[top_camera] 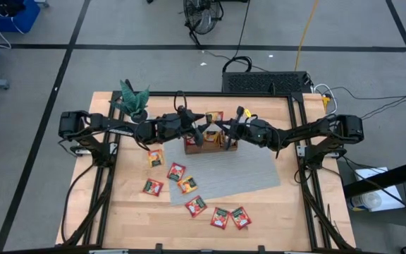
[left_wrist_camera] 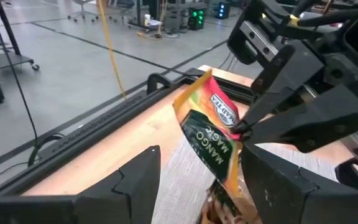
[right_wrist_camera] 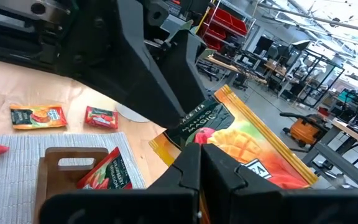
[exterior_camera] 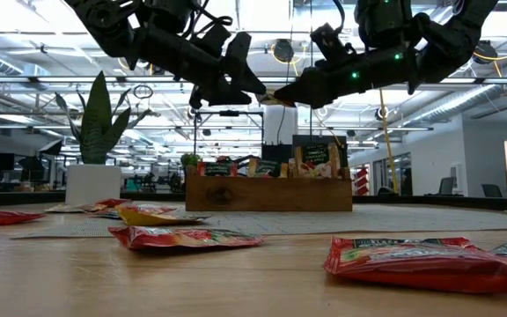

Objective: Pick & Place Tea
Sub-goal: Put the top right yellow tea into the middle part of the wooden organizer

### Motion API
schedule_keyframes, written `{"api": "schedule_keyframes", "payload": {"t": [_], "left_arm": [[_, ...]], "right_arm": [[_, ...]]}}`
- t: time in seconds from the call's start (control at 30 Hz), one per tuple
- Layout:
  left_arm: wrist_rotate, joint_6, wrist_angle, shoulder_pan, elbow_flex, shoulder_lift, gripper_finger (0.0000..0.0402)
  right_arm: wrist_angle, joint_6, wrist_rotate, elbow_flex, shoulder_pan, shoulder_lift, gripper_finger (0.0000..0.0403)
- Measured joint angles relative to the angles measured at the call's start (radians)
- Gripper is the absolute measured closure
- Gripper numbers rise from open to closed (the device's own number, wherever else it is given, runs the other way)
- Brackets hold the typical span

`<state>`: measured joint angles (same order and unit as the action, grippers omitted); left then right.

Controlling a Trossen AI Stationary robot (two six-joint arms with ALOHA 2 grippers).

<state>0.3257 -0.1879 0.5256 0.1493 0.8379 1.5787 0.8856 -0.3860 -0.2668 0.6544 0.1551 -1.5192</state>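
Both claws meet above the tray [top_camera: 210,144] at the far middle of the tabletop [top_camera: 129,212]; the right claw [right_wrist_camera: 199,163] is clamped tight on an orange-yellow sachet [left_wrist_camera: 211,127], held in the air; the left claw [left_wrist_camera: 197,180] stands wide open around that sachet, its fingers [left_wrist_camera: 135,180] apart from it; more sachets [top_camera: 196,205] lie scattered nearer, some on the grey mat [top_camera: 252,169].

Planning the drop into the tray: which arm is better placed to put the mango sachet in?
Right, probably. The right gripper is shut on the mango sachet above the wooden tray; the left gripper is open beside it, holding nothing.
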Motion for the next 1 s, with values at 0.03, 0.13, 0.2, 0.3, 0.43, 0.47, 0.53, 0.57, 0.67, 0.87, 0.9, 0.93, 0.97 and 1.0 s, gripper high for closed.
{"api": "schedule_keyframes", "payload": {"t": [0.03,0.13,0.2,0.3,0.43,0.47,0.53,0.57,0.67,0.87,0.9,0.93,0.97,1.0], "left_arm": [[0.001,0.0,0.003,0.0,0.0,0.0,0.0176],[0.001,0.002,0.003,0.005,0.0,0.0,0.0176],[0.001,0.001,0.002,0.008,0.0,0.0,0.0176],[0.001,-0.002,0.015,0.008,0.0,0.0,0.0176],[-0.016,-0.012,0.027,0.007,0.0,-0.001,0.0178],[-0.028,-0.025,0.027,0.007,0.0,-0.001,0.0182],[-0.055,-0.056,0.027,0.012,0.0,-0.001,0.0197],[-0.067,-0.066,0.026,0.015,0.0,-0.001,0.0207],[-0.09,-0.088,0.021,0.026,0.0,-0.001,0.0248],[-0.141,-0.073,0.024,0.048,0.0,-0.001,0.035],[-0.152,-0.063,0.025,0.052,0.0,-0.001,0.037],[-0.164,-0.054,0.026,0.055,0.0,-0.001,0.0385],[-0.173,-0.047,0.027,0.058,0.0,-0.001,0.0392],[-0.176,-0.04,0.028,0.06,0.0,-0.001,0.0392]], "right_arm": [[0.0,0.0,0.0,0.0,0.0,0.0,0.0402],[0.0,0.0,0.0,0.0,0.0,0.0,0.0402],[0.0,0.0,0.001,0.0,0.0,0.0,0.0402],[0.0,0.0,0.001,0.0,0.0,0.0,0.0402],[0.0,0.0,0.002,0.0,0.0,0.0,0.0402],[0.0,0.0,0.002,0.0,0.0,0.0,0.0402],[0.002,0.0,0.002,0.0,0.0,0.0,0.0402],[0.004,0.0,0.002,0.0,0.0,0.0,0.0402],[0.008,0.0,0.002,0.0,0.0,0.0,0.0402],[0.0,0.0,0.006,0.0,0.0,0.0,0.0403],[-0.002,0.0,0.006,0.0,0.0,0.0,0.0403],[-0.003,0.0,0.006,0.0,0.0,0.0,0.0403],[-0.004,0.0,0.006,0.0,0.0,0.0,0.0403],[-0.006,0.0,0.006,0.0,0.0,0.0,0.0403]]}}
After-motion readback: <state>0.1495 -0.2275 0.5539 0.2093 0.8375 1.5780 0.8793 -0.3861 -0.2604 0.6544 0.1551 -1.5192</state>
